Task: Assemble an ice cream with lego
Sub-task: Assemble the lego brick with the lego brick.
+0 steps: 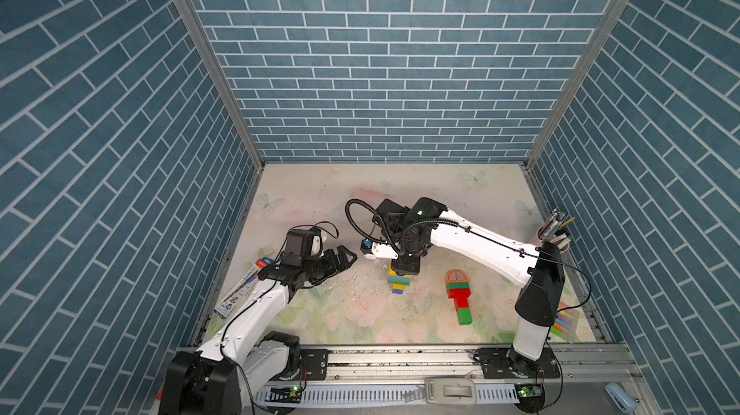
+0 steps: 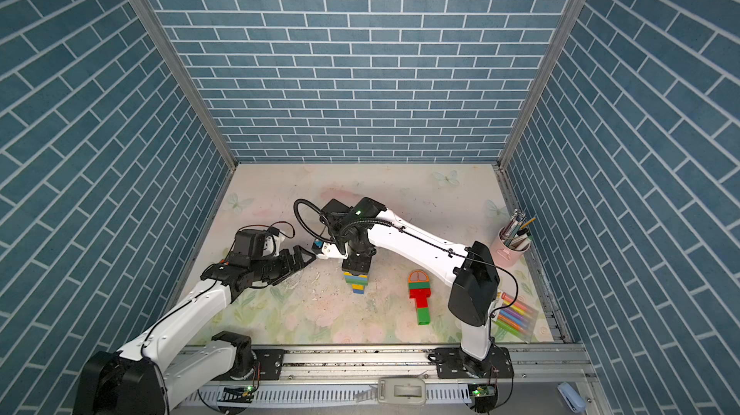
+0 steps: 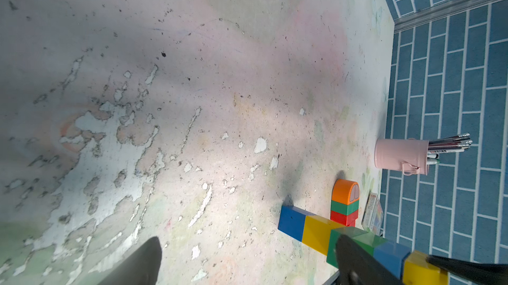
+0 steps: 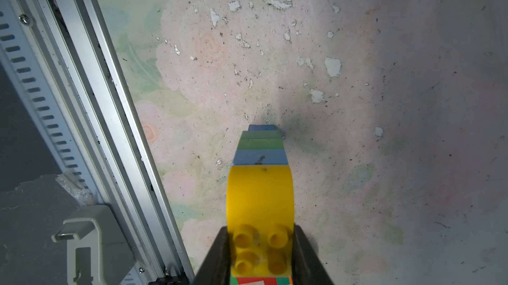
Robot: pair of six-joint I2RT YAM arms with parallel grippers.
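Observation:
A lego stack (image 1: 399, 281) of blue, yellow, green and blue bricks stands on the floral mat (image 1: 360, 313), capped by a yellow round-topped piece (image 4: 261, 201). My right gripper (image 4: 261, 256) points down and is shut on that yellow piece's studded end; it also shows in both top views (image 1: 405, 267) (image 2: 356, 267). My left gripper (image 1: 347, 256) hangs open just left of the stack, nothing between its fingers (image 3: 143, 261). In the left wrist view the stack (image 3: 316, 228) passes behind one finger. A second lego assembly (image 1: 459, 297), orange-topped with green and red bricks, lies flat to the right.
A pink cup of pens (image 1: 554, 235) stands at the right wall. A pack of coloured markers (image 2: 514, 315) lies at the front right. A long box (image 1: 240, 289) rests along the left edge. A tape dispenser (image 1: 448, 391) sits on the front rail.

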